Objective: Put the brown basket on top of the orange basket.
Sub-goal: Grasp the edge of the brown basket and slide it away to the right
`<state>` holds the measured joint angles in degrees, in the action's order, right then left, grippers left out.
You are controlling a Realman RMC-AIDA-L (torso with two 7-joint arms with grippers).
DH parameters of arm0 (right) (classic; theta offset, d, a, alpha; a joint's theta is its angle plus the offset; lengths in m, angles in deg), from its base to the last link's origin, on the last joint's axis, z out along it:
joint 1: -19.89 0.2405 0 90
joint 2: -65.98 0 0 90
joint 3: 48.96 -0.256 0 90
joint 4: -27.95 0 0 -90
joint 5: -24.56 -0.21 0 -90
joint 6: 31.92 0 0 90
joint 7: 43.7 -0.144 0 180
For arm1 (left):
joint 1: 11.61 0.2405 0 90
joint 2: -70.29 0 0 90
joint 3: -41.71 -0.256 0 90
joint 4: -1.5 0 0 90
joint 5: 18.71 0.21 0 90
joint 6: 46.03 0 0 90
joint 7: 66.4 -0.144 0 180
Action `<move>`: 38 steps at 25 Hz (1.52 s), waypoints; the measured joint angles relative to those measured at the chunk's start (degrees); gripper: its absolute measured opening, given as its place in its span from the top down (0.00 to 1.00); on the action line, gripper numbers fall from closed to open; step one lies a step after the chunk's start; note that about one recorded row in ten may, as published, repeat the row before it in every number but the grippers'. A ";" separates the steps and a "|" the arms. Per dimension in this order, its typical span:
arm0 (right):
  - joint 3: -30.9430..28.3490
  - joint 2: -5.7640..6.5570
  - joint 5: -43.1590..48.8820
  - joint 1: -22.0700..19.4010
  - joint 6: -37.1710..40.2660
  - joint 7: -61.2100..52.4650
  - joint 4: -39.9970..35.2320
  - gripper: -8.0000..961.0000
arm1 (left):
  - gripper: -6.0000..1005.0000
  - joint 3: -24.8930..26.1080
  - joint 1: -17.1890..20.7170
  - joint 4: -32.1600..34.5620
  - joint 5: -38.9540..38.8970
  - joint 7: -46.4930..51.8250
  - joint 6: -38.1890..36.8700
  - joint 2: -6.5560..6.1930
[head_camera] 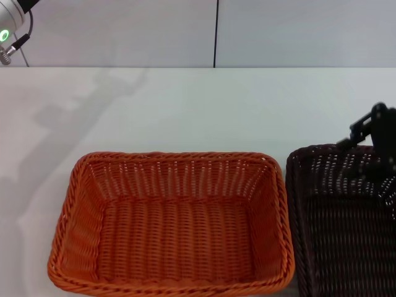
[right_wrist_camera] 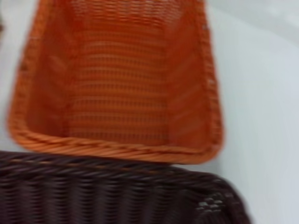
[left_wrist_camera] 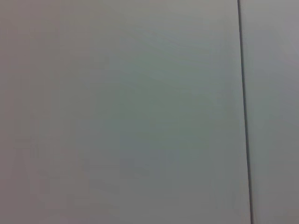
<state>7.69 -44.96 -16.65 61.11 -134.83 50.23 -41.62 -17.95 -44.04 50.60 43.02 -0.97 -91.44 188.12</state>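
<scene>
You have the orange basket [head_camera: 170,226] sitting on the white table [head_camera: 185,105] at the near middle of the head view, a rectangular woven tub in bright orange with a thick braided rim and ribbed openwork sides; its inside holds nothing. Just beside it on the robot's right stands the brown basket [head_camera: 343,223], the same rectangular wicker build but so dark it reads almost black, with pale glints along the weave and a braided rim of its own. The two rims sit close with a narrow strip of table between them, and the brown one runs out of view at the right and near edges.

Your right gripper [head_camera: 375,133] shows as a black shape over the far right corner of the brown basket; whether it touches the rim, and how its pincer stands, you cannot tell from here. Its wrist view looks across the brown basket's rim [right_wrist_camera: 117,186] to the orange basket [right_wrist_camera: 117,79] beyond.

Your left arm [head_camera: 13,25] is raised at the far left corner, and its wrist view shows only a pale wall [left_wrist_camera: 121,112]
</scene>
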 joint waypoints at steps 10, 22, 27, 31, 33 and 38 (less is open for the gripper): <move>-0.90 0.04 3.78 1.23 9.20 0.93 3.85 0.57 | 0.20 1.10 -0.03 -0.77 -0.03 0.31 0.06 0.03; -0.75 0.18 5.56 2.70 10.76 4.17 9.98 0.58 | 0.20 1.58 -1.84 -2.26 -0.03 0.09 1.74 -0.01; -0.74 -0.01 7.08 3.08 11.28 4.76 12.64 0.58 | 0.20 1.57 -2.83 -3.36 -0.05 0.04 2.25 -0.12; -0.85 -0.01 8.67 3.73 13.73 5.75 16.65 0.58 | 0.20 1.56 -3.05 -3.48 -0.01 0.03 2.54 -0.14; -0.86 -0.01 8.75 4.02 15.16 6.60 19.43 0.59 | 0.20 1.56 -3.09 -3.49 0.08 0.02 2.74 -0.15; -0.92 -0.18 8.43 4.21 15.74 7.90 20.82 0.59 | 0.20 1.64 -3.09 -3.57 0.07 0.00 3.12 -0.15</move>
<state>6.77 -45.14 -8.22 65.33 -119.09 58.13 -20.80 -16.31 -47.13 47.04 43.09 -0.97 -88.32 187.97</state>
